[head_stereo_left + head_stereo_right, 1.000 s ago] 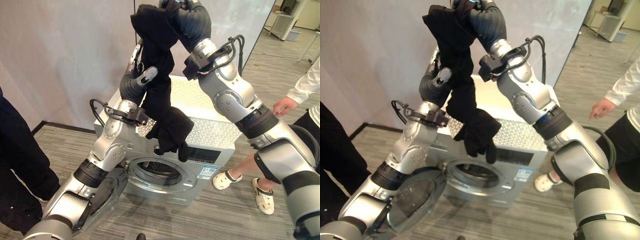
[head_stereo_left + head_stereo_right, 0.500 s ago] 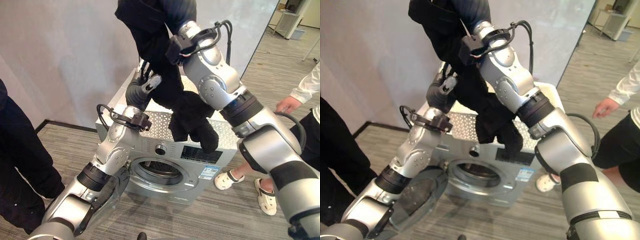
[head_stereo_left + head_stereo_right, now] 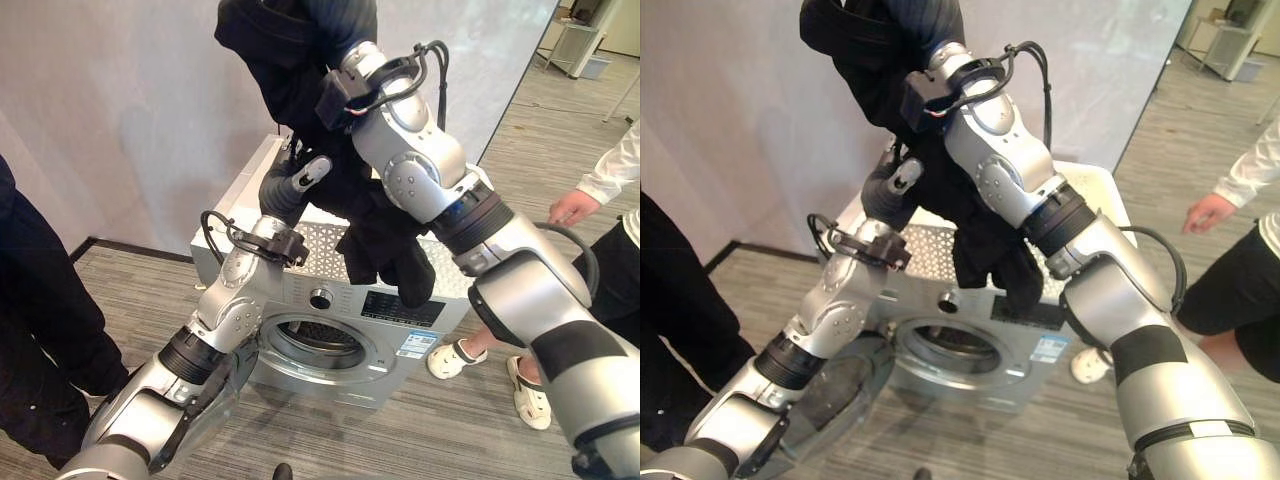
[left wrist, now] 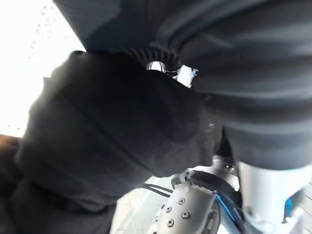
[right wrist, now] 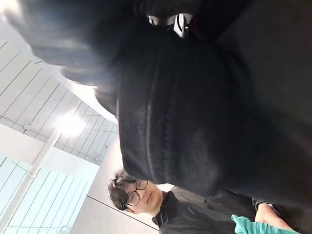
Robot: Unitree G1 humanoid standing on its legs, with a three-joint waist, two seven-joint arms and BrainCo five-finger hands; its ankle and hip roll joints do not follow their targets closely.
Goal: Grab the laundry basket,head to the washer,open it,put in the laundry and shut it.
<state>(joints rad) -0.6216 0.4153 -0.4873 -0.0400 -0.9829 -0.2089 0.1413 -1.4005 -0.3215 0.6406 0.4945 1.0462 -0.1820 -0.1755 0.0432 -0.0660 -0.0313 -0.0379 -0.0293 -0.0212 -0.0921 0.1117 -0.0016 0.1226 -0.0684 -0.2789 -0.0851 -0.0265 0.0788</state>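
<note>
A long black garment [image 3: 300, 90] hangs from my right hand [image 3: 341, 22], which is raised high above the washer and shut on the cloth's top. The garment's lower end [image 3: 385, 255] dangles over the washer's top front edge. My left hand [image 3: 288, 186] is up against the hanging cloth at its middle, partly behind it. The silver front-loading washer [image 3: 400, 325] stands below. Its round door [image 3: 213, 388] is swung open to the left and the drum opening [image 3: 315, 345] is bare. Black cloth [image 4: 122, 141] is pressed close in the left wrist view, and black cloth [image 5: 195, 112] in the right wrist view.
A person in black [image 3: 35, 300] stands close at the left. Another person with a white sleeve [image 3: 615, 165] and white shoes [image 3: 527, 390] stands right of the washer. A pale wall [image 3: 120, 120] is behind it, and grey plank floor [image 3: 430, 435] lies in front.
My right arm has carried the garment's top leftward, and its lower end has swung right across the washer's top. My left hand has dropped a little, staying at the cloth.
</note>
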